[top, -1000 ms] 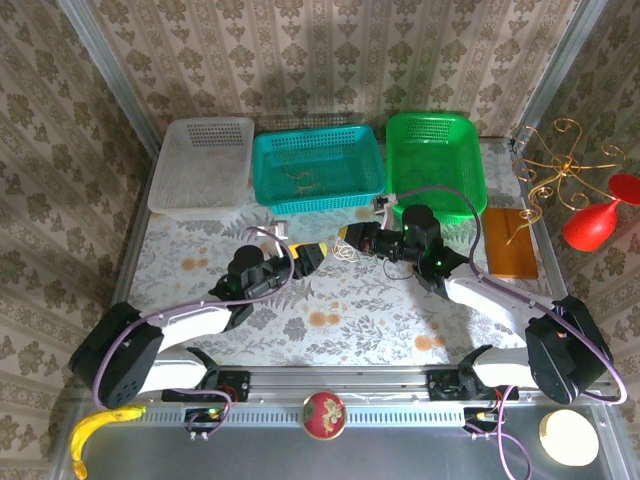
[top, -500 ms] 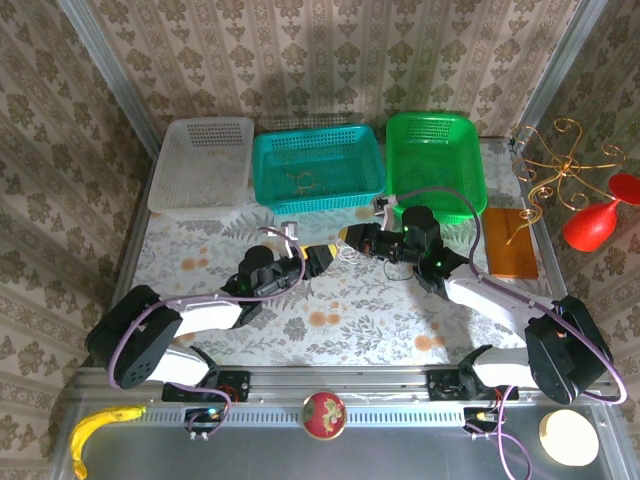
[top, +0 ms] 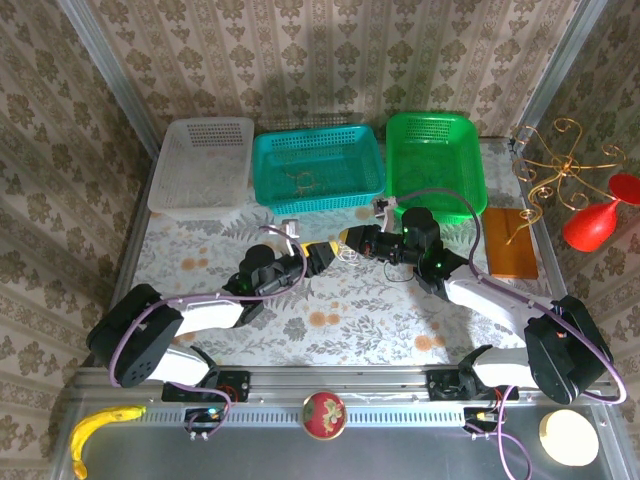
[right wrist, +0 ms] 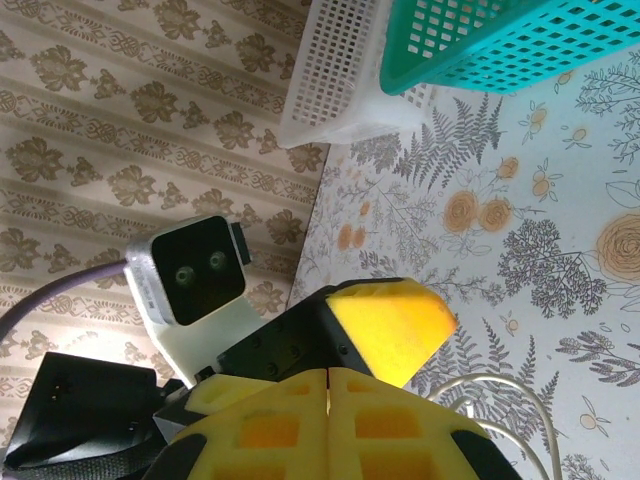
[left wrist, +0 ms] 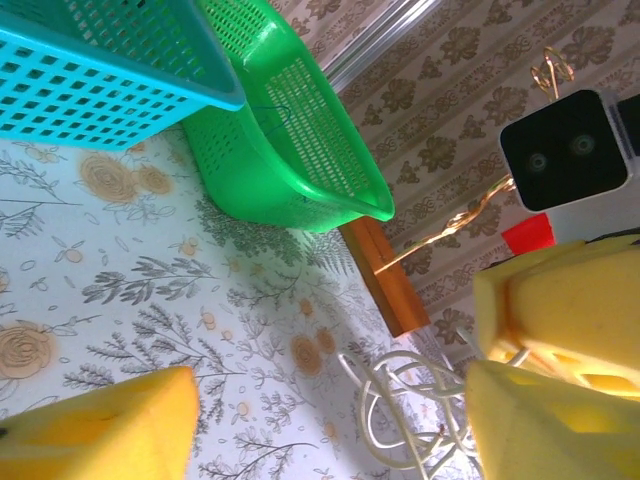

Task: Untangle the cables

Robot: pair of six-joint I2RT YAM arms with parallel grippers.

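Observation:
The cables point(top: 345, 252) are a small whitish clump of loops point(left wrist: 425, 410) hanging above the floral cloth, between the two grippers. My right gripper point(top: 347, 238) is shut, and the cords run up into its closed yellow fingertips point(left wrist: 545, 305); its pads meet flush at the bottom of the right wrist view point(right wrist: 329, 385). My left gripper point(top: 322, 256) faces it tip to tip and stands open point(left wrist: 330, 420). The loops lie inside its gap, close to its right finger point(left wrist: 545, 425). That finger also shows just above the right gripper's pads point(right wrist: 390, 325).
White basket point(top: 205, 160), teal basket point(top: 262, 165) with a thin cord point(top: 303, 182) inside, and green basket point(top: 470, 160) line the back. Wooden block point(top: 512, 242), gold wire stand point(top: 565, 165) and red glass point(top: 598, 222) stand at right. Banana point(top: 100, 425) and red ball point(top: 324, 413) lie on the near rail.
My left arm has pushed forward and right, bringing its gripper up to the right gripper's tips, and its jaws have narrowed a little. The right arm has stayed put.

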